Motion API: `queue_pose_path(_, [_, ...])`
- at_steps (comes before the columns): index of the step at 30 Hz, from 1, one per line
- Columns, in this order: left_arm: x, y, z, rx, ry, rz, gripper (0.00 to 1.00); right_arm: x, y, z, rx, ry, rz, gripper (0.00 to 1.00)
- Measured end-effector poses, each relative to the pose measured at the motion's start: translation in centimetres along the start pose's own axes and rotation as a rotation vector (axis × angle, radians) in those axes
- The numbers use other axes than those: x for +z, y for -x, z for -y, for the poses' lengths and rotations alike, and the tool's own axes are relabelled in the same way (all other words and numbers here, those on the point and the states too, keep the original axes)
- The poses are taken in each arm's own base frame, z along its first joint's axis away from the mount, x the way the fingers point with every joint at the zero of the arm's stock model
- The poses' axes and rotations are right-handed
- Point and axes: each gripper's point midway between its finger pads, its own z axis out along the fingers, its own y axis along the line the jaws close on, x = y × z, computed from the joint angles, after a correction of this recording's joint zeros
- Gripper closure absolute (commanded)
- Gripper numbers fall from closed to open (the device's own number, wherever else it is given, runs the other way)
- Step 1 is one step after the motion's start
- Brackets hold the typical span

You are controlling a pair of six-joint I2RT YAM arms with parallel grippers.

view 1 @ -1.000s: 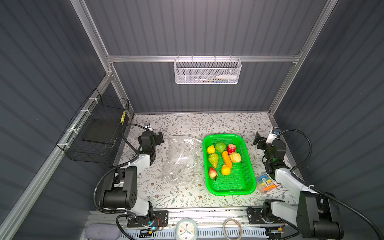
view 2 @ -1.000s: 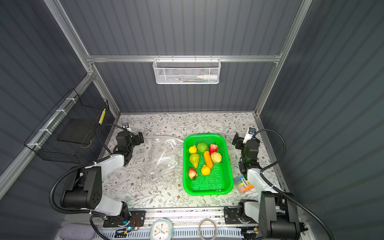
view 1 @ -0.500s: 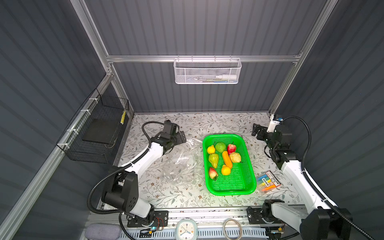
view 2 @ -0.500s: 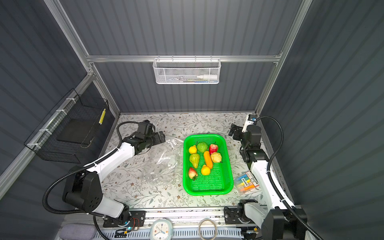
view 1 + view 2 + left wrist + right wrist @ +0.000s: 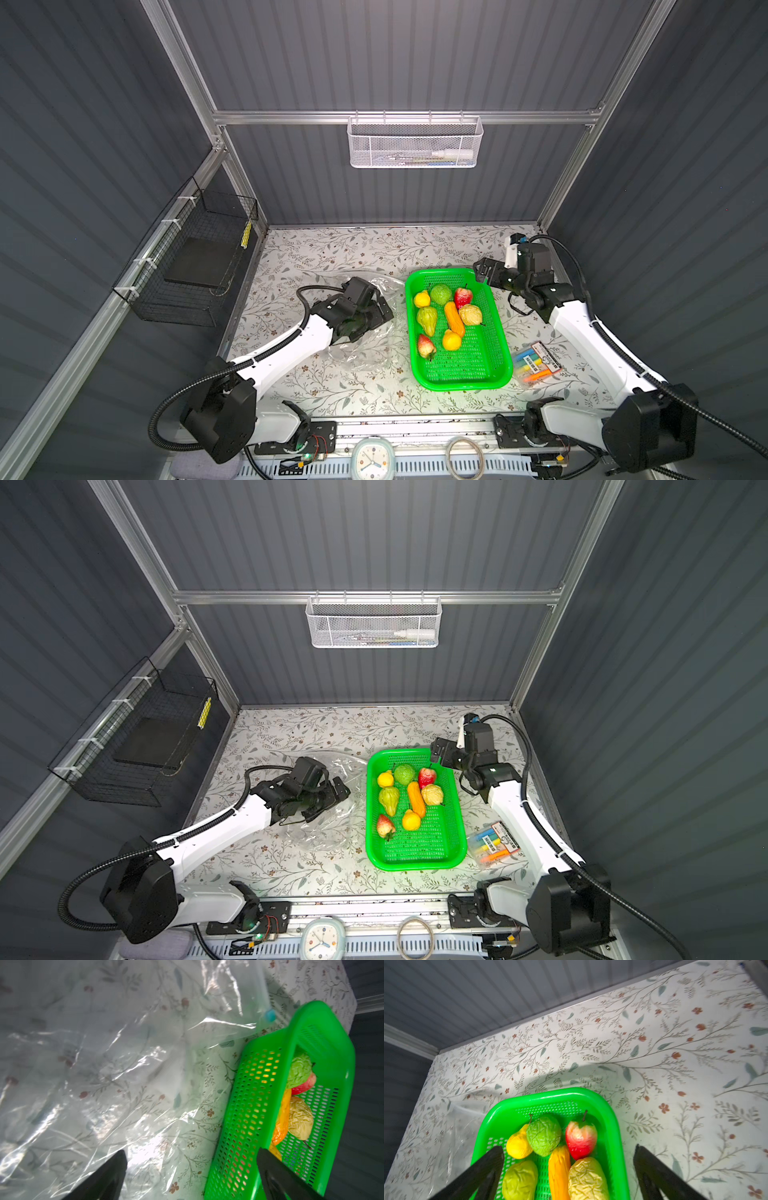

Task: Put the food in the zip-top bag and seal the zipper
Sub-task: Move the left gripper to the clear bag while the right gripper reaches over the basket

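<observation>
- Food [image 5: 451, 318]: all of it in the basket [image 5: 461, 384], none in the bag yet.
- Bag [image 5: 361, 353] lies flat just beside the basket on the left arm's side, blue slider [image 5: 270, 1015] near the basket's far corner.
- Right gripper [image 5: 568, 1148] hovers at the basket's far end, fingers spread, food just ahead of them: the nearer arm for a pick, I'd say.
- Left gripper [image 5: 191, 1155] hangs over the bag, fingers spread, holding nothing.

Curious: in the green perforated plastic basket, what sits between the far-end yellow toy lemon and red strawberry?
A wrinkled green toy lime, seen in the right wrist view and both top views.
</observation>
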Motion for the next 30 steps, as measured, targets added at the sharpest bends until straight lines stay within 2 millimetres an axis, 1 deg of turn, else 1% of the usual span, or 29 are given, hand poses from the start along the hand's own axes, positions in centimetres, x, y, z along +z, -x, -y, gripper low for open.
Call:
queue_pose_path(3, [0.4, -1.1, -2.3, -0.044, 0.055, -0.024, 0.01, 0.4, -0.1, -3.4, -0.048, 0.077, -0.028, 0.06])
queue_pose_path(5, [0.3, -1.4, -3.4, -0.066, 0.079, -0.023, 0.01, 0.9, 0.1, -6.2, -0.086, 0.145, -0.047, 0.10])
queue_pose_path(9, [0.4, -1.4, -4.5, -0.093, 0.097, -0.016, 0.00, 2.4, 0.5, -10.8, -0.154, 0.245, -0.085, 0.15])
queue_pose_path(12, [0.7, -1.0, -6.1, -0.119, 0.130, -0.008, 0.00, 3.9, 0.1, -14.0, -0.207, 0.306, -0.120, 0.19])
queue_pose_path(16, [0.9, 0.3, -9.8, -0.184, 0.198, 0.012, 0.01, 6.0, -1.0, -18.0, -0.274, 0.382, -0.177, 0.27])
queue_pose_path(18, [0.9, 0.9, -11.4, -0.205, 0.232, 0.022, 0.01, 7.1, -1.5, -19.7, -0.302, 0.408, -0.208, 0.28])
queue_pose_path(19, [0.8, 1.2, -11.9, -0.204, 0.244, 0.028, 0.00, 7.8, -1.8, -20.7, -0.315, 0.422, -0.224, 0.28])
queue_pose_path(23, [0.9, 2.3, -12.2, -0.144, 0.281, 0.037, 0.01, 10.0, -3.4, -23.2, -0.348, 0.437, -0.288, 0.31])
queue_pose_path(25, [1.1, 3.0, -12.3, -0.110, 0.308, 0.041, 0.01, 10.8, -4.5, -23.8, -0.361, 0.422, -0.320, 0.28])
queue_pose_path(27, [1.2, 4.1, -12.6, -0.083, 0.338, 0.052, 0.01, 11.1, -5.6, -23.9, -0.370, 0.379, -0.346, 0.27])
queue_pose_path(30, [1.0, 6.2, -13.8, -0.064, 0.384, 0.084, 0.01, 10.9, -7.1, -22.9, -0.375, 0.284, -0.381, 0.27])
